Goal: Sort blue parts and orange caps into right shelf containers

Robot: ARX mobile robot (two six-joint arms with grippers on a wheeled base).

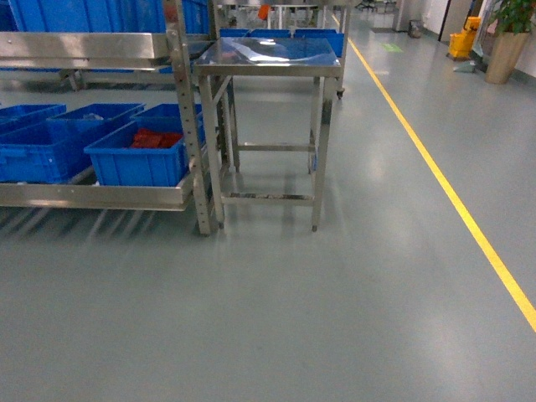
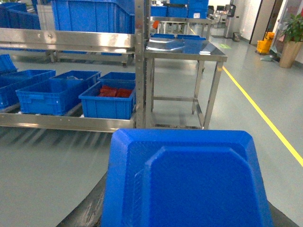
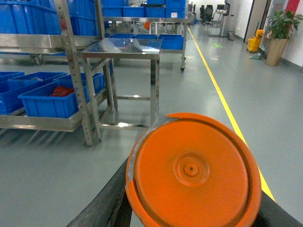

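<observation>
My left gripper (image 2: 187, 191) is shut on a blue part (image 2: 189, 179), a flat angular plastic piece that fills the bottom of the left wrist view; one dark finger (image 2: 90, 208) shows at its left. My right gripper (image 3: 191, 189) is shut on a round orange cap (image 3: 191, 170) between dark fingers (image 3: 102, 201). The steel shelf (image 1: 92, 197) stands ahead on the left, with blue containers (image 1: 134, 163) on its low level. The nearest container (image 2: 106, 105) holds red-orange pieces (image 1: 155, 138). Neither gripper appears in the head view.
A steel table (image 1: 272, 52) stands right beside the shelf's upright post (image 1: 191, 126), with more blue crates behind it. A yellow floor line (image 1: 452, 197) runs along the right. A potted plant (image 1: 508, 42) and a yellow bucket (image 1: 462, 42) stand far right.
</observation>
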